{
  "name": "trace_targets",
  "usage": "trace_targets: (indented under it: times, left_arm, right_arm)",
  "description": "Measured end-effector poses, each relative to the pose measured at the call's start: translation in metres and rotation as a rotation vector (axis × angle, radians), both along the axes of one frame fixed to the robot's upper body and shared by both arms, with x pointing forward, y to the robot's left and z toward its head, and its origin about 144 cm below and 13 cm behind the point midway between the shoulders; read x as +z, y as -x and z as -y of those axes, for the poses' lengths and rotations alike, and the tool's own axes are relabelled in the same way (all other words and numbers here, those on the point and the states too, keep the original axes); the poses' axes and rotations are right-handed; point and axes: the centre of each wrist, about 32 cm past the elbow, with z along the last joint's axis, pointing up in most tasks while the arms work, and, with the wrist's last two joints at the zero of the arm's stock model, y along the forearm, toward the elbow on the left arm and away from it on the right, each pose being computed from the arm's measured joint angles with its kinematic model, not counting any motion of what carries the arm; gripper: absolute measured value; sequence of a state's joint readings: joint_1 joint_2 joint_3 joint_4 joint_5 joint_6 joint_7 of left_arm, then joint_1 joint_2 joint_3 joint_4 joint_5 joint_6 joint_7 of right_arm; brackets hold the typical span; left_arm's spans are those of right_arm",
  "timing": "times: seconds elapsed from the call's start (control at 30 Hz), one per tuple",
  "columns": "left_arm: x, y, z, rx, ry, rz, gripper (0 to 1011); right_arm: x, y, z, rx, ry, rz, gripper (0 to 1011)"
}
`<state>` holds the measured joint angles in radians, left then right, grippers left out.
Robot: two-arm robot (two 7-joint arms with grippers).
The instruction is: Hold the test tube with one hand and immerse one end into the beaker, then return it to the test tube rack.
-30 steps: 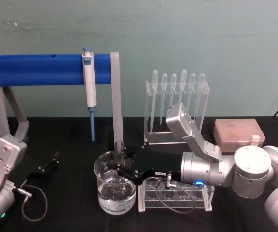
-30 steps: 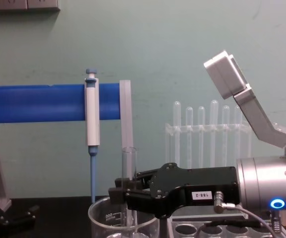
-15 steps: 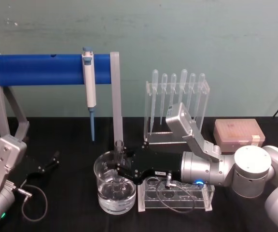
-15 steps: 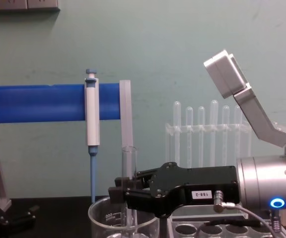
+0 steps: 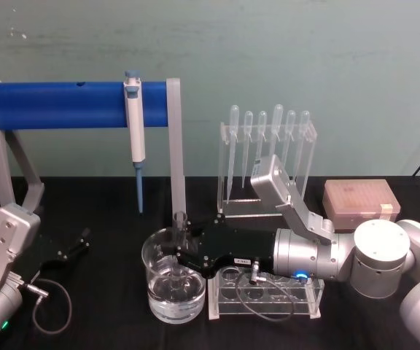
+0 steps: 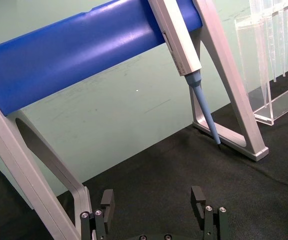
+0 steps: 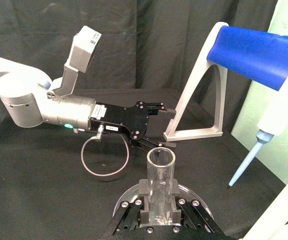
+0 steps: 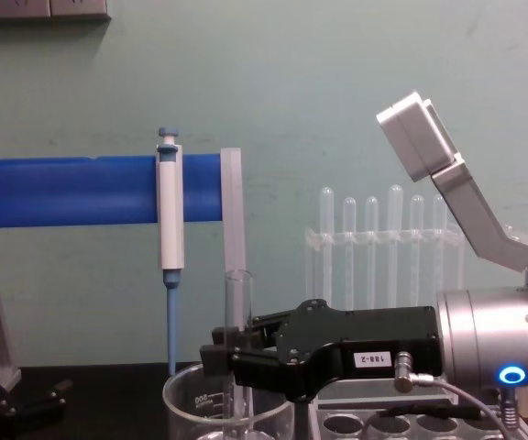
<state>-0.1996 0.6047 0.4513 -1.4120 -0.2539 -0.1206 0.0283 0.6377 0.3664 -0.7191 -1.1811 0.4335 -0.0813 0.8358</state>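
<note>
Our right gripper (image 5: pixel 175 253) clamped the test tube (image 5: pixel 180 226) upright in the beaker (image 5: pixel 152 292), test tube rack (image 5: pixel 297 302) at three o'clock. Left gripper (image 6: pixel 152 197) sat parked, jaws apart.

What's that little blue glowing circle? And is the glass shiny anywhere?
Chest view: the blue circle is a ring light glowing on the right arm's silver wrist. Head view: the beaker shows pale glints on its wall. Right wrist view: the test tube, held by the right gripper, has a bright rim. Left wrist view: the open left gripper hangs over dull black cloth.

"188-2" on the white label (image 8: pixel 371 360) of the right gripper (image 8: pixel 231 357)
</note>
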Motion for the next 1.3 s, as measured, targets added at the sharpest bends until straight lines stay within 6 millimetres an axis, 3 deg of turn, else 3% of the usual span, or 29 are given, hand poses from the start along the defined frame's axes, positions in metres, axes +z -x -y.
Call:
trace_targets:
  times: [1.3]
  left_arm:
    - [0.0, 0.0, 0.0, 0.0, 0.0, 0.0, 1000]
  right_arm:
    - [0.0, 0.0, 0.0, 0.0, 0.0, 0.0, 225]
